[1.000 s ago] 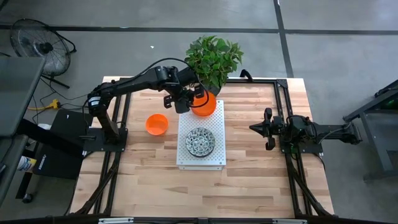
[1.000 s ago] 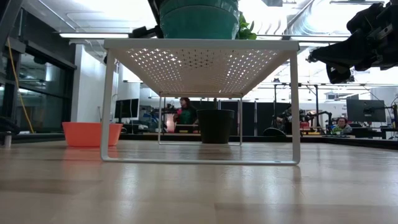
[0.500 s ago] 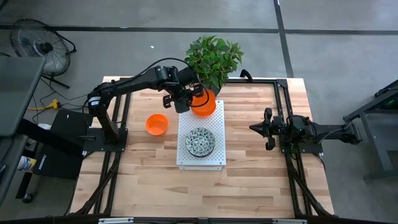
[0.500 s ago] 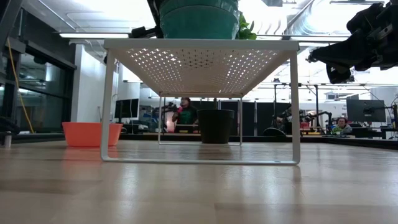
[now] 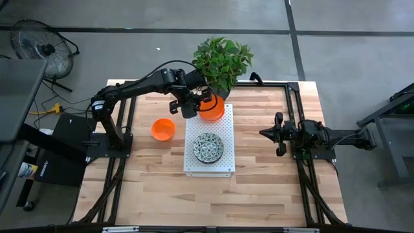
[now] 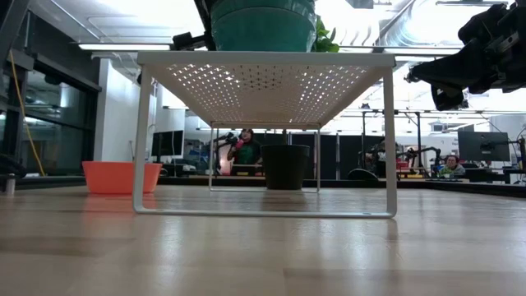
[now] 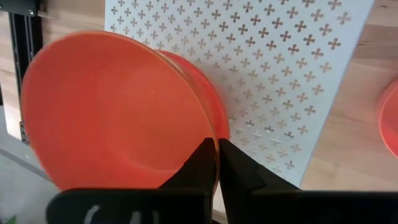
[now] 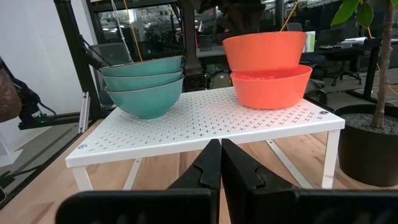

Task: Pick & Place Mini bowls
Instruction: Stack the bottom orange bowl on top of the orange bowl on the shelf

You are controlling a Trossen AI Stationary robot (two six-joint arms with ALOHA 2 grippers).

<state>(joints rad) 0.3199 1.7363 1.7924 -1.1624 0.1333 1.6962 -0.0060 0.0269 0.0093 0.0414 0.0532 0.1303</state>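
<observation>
High view: two orange bowls (image 5: 212, 108) stacked at the far edge of a white perforated shelf (image 5: 208, 165), upper bowl (image 8: 264, 43) sitting in the lower bowl (image 8: 270, 87), as seen from the right wrist. Left claw (image 5: 189, 110) at the stack's left side, clenched on the upper bowl's rim; from the left wrist, dark fingers (image 7: 202, 163) pinching that thin orange edge over the shelf's cross-shaped holes. Third orange bowl (image 5: 163, 129) alone on the bare counter (image 5: 259, 188), left of the shelf and apart from it; in the low view resting flat on the wood beside the shelf's left leg. Stack of patterned bowls (image 5: 208, 147) near the shelf's middle, teal outside from the right wrist view, three nested. Potted plant (image 5: 222, 59) at the counter's far edge, just behind the orange stack, leaves overhanging it. Right claw (image 5: 266, 133) well off toward the counter's right edge, hanging above the wood, fingers pressed together on nothing. People in the room beyond the counter in the low view.
</observation>
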